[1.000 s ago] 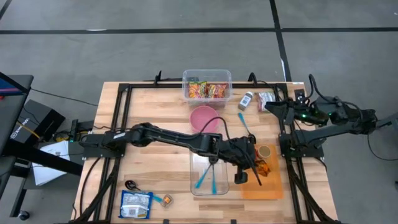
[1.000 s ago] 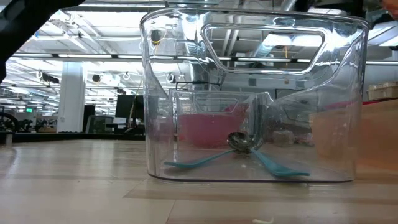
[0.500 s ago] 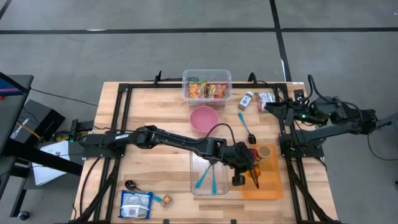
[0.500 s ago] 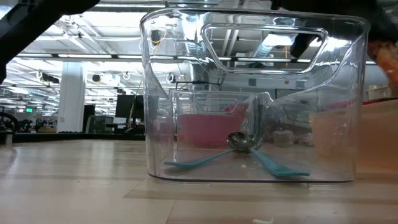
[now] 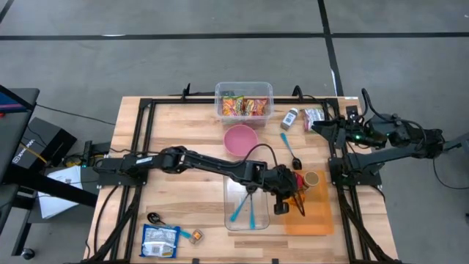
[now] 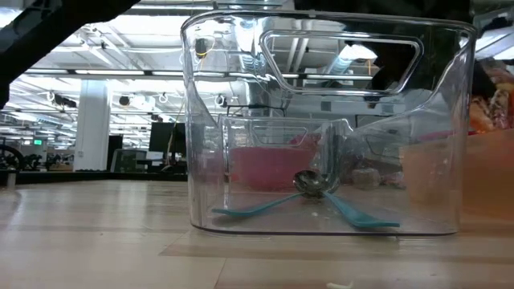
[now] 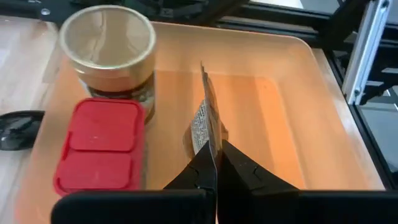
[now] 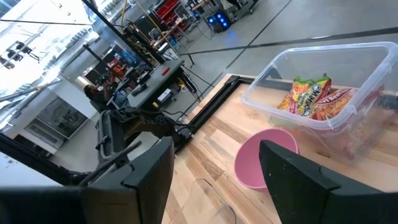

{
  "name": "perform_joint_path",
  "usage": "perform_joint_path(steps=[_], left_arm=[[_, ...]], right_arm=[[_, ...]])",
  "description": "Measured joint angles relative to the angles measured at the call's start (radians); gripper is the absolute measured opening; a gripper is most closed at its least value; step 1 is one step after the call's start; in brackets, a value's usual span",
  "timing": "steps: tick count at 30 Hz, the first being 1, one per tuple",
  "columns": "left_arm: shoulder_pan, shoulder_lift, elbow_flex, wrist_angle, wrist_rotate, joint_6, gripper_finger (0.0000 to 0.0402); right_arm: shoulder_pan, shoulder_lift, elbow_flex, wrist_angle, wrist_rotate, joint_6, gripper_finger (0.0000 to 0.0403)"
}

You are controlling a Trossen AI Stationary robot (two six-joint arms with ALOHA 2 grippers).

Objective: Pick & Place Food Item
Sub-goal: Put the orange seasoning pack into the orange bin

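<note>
A snack packet [image 7: 203, 121], printed and orange-brown, is seen edge-on over the orange tray [image 7: 280, 93] at the table's front right [image 5: 315, 218]. My left gripper [image 7: 216, 173] is shut on it, reaching across the table [image 5: 292, 195]. In the tray stand a red box [image 7: 99, 146] and a gold-brown cup [image 7: 109, 50]. In the low view the packet shows blurred at the right edge [image 6: 491, 100]. My right gripper [image 8: 214, 174] waits open at the table's back right [image 5: 318, 126], holding nothing. My left gripper pinches the packet's near end [image 7: 209, 149] between its two fingers. The fingers slant down from the table's left side. The packet stands on edge, pointing away from the fingers over the tray floor. Whether its far end touches the tray, I cannot tell.
A clear bin [image 5: 245, 207] with teal utensils and a metal spoon stands just left of the tray. Behind it are a pink bowl [image 5: 240, 139] and a clear tub of snack packets [image 5: 244, 101]. A blue packet [image 5: 160, 240] lies front left.
My left gripper has gone down toward the orange tray with the packet and tipped further downward, staying shut. In the low view the packet has dropped into sight at the right edge.
</note>
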Motion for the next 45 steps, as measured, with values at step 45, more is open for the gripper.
perform_joint_path(steps=[45], left_arm=[[0.010,-0.005,-0.084,0.051,-0.028,-0.022,0.0016]], right_arm=[[0.000,0.000,0.000,-0.003,0.000,0.003,0.0228]])
